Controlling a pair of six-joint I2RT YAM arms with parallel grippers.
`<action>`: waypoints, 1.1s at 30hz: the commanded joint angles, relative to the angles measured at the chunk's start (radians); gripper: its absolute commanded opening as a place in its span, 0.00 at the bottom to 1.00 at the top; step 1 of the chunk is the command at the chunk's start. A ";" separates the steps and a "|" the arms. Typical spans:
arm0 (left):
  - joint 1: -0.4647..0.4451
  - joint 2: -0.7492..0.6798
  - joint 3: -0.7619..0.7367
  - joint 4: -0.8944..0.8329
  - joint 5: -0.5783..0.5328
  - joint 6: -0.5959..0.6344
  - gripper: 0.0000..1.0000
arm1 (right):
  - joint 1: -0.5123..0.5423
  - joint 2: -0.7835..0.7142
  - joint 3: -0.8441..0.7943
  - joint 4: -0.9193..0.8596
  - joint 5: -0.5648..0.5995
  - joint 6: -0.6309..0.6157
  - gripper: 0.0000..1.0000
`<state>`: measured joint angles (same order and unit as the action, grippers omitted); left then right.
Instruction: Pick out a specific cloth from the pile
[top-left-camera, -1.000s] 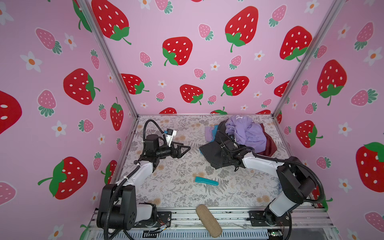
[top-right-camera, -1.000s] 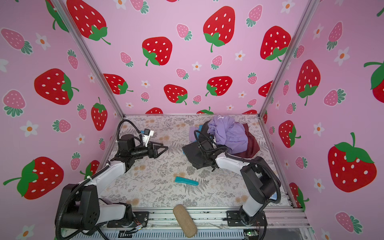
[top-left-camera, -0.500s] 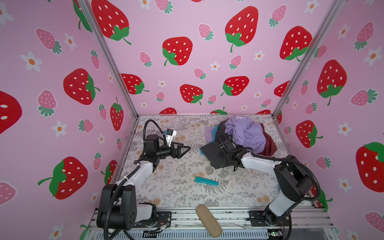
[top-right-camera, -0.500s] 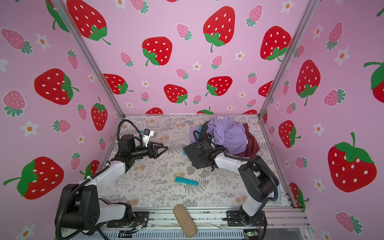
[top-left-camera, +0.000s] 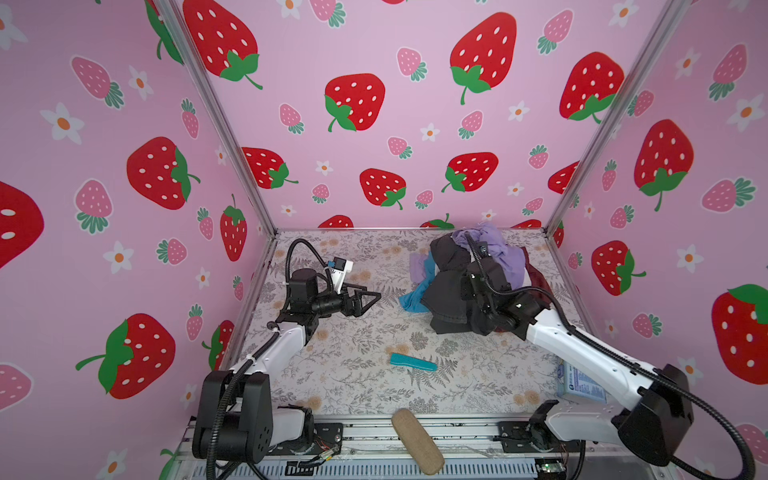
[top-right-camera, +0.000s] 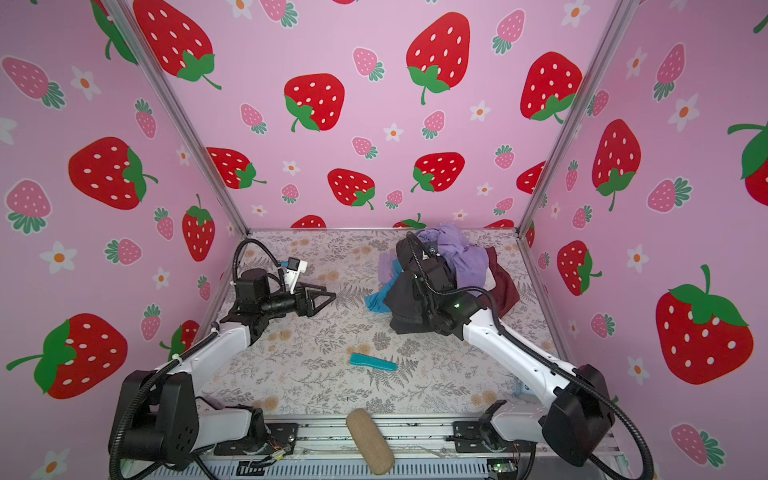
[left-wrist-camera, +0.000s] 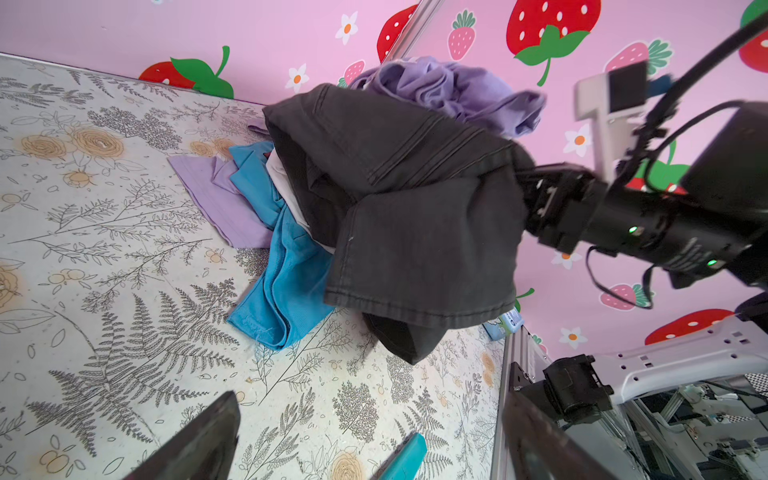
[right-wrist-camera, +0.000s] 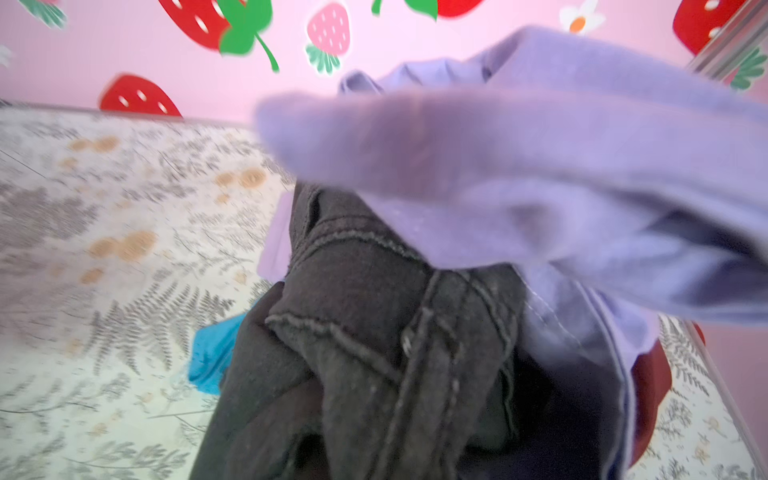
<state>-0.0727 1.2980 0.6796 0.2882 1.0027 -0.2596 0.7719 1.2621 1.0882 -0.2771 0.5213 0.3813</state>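
Here the right gripper (left-wrist-camera: 532, 195) is buried in the cloth (top-left-camera: 446, 299), the charcoal denim trousers, on the side of the pile (top-left-camera: 505, 257) that faces the middle of the surface. Its fingers are hidden by fabric in every view. In the left wrist view, though, the denim gathers into tight folds at the gripper's mouth and hangs from there, so it is clamped on the cloth. One trouser leg drapes down from that bunch, its stitched hem over a lower fold that reaches the table (top-left-camera: 353, 374).

The pile sits in the far right corner of the surface. A lavender shirt (top-left-camera: 494, 249) crowns it, and a maroon garment (top-left-camera: 536, 278) lies on its side toward the right edge. A teal-blue garment (top-left-camera: 413, 301) spills from beneath the trousers toward the middle, touching the table.

The left gripper (top-left-camera: 370, 297) hovers near the left edge, about halfway back, well apart from the pile. Its jaws stand wide apart with nothing between them. A small teal strip (top-left-camera: 413, 362) lies flat in the near half, around the middle. A tan oblong pad (top-left-camera: 417, 440) lies across the rail (top-left-camera: 457, 432) at the near edge, and a blue-and-white packet (top-left-camera: 582, 384) sits at the near right corner.
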 joint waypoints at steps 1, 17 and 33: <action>-0.006 -0.026 0.026 0.017 0.013 0.000 0.99 | 0.010 -0.048 0.071 0.014 -0.039 -0.048 0.00; -0.008 -0.072 0.020 0.016 -0.004 -0.002 0.99 | -0.053 -0.070 0.355 0.045 -0.223 -0.141 0.00; -0.006 -0.114 0.021 -0.013 -0.035 0.017 0.99 | -0.052 0.019 0.636 0.089 -0.416 -0.191 0.00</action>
<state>-0.0769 1.2007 0.6796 0.2825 0.9703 -0.2581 0.7235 1.2961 1.6379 -0.3378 0.1551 0.2287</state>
